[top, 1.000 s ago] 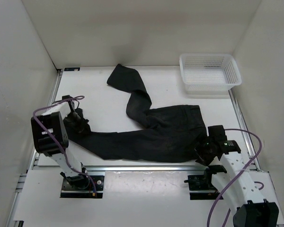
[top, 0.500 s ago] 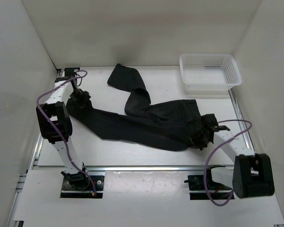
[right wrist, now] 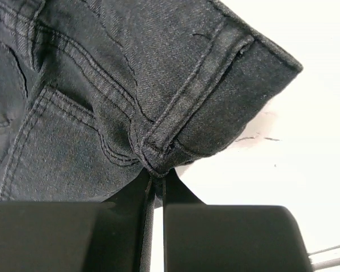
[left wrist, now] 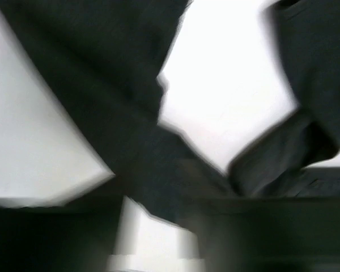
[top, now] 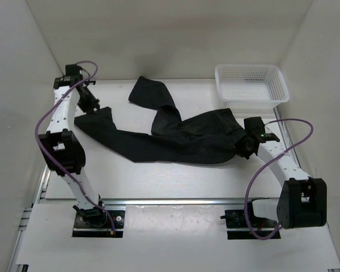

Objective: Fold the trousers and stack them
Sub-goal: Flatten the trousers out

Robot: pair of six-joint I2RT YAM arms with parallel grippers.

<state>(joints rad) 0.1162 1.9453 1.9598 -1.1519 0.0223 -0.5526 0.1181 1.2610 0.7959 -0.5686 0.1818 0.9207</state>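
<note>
Right end effector (right wrist: 153,177) had just clamped tight on the waistband corner of the trousers (top: 175,144), denim pinched between its fingers! Within the last second both arms had swung up from the bottom of the top view, hauling the garment up the counter (top: 158,178) to mid-frame. One leg was now stretched flat and the other crumpled toward the top. We judged the spreading nearly done, with folding not begun. Left end effector (top: 92,105) sat by the hem at upper left, arm reaching long. Its own view was blurred, so we couldn't tell whether it gripped.
</note>
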